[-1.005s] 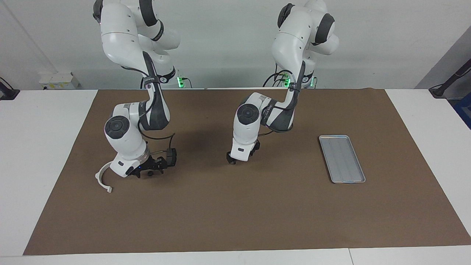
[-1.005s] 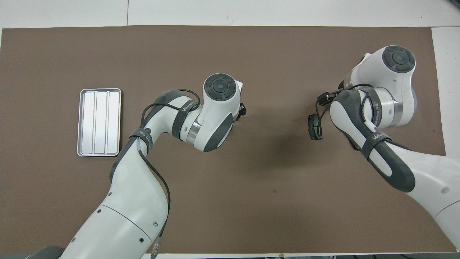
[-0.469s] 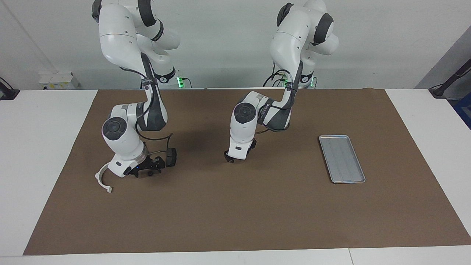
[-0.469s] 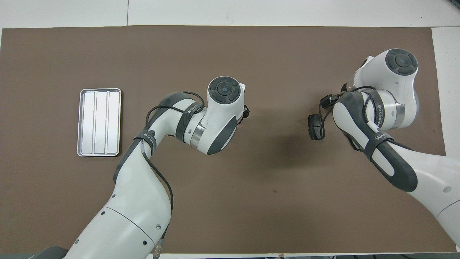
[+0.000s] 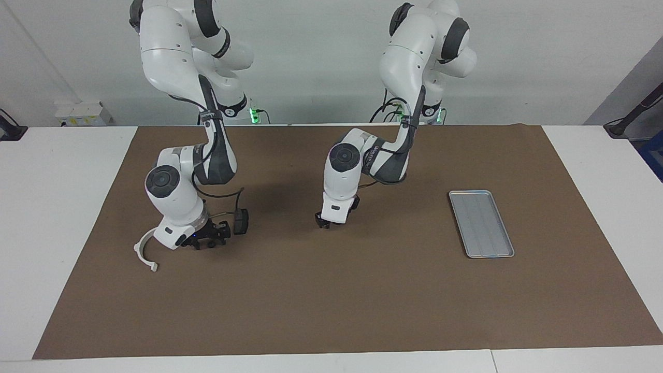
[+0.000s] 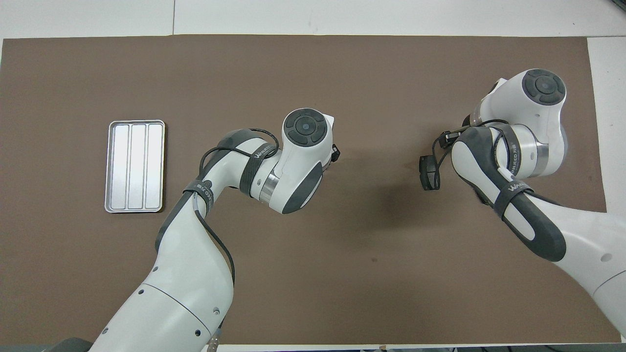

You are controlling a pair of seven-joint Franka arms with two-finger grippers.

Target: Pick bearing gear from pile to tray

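- Pile: only a white half-ring bracket (image 5: 137, 252) to be made out, flat on the mat (image 5: 331, 300) toward the right arm's end, open side turned to 3 o'clock in the facing view. Other pieces hidden under the right arm's wrist; no bearing gear to be picked out in either view.
- Hidden altogether under the right arm in the overhead view.
- At 3 o'clock of the bracket in the facing view, just beside it: right gripper (image 5: 208, 241), low over the mat, wrist bent steeply down. Impossible to tell how far open, or whether anything is held or touched.
- At 2 o'clock of that gripper, a small black box (image 5: 240, 221) (image 6: 429, 172) resting on the mat, beside a cable from the right arm.
- Mid-mat, well apart from the bracket at its 3 o'clock: left gripper (image 5: 323, 224) (image 6: 334, 153), pointing straight down, tip at or just above the mat. Opening not readable; nothing seen in it.
- Farther on at 3 o'clock in the facing view, toward the left arm's end: tray (image 5: 481, 224) (image 6: 134, 166), silver-grey, rectangular with rounded corners, low rim, lengthwise grooves, lying flat with nothing in it. Well apart from both grippers.
- Around all of it: brown mat on a white table (image 5: 52, 207).
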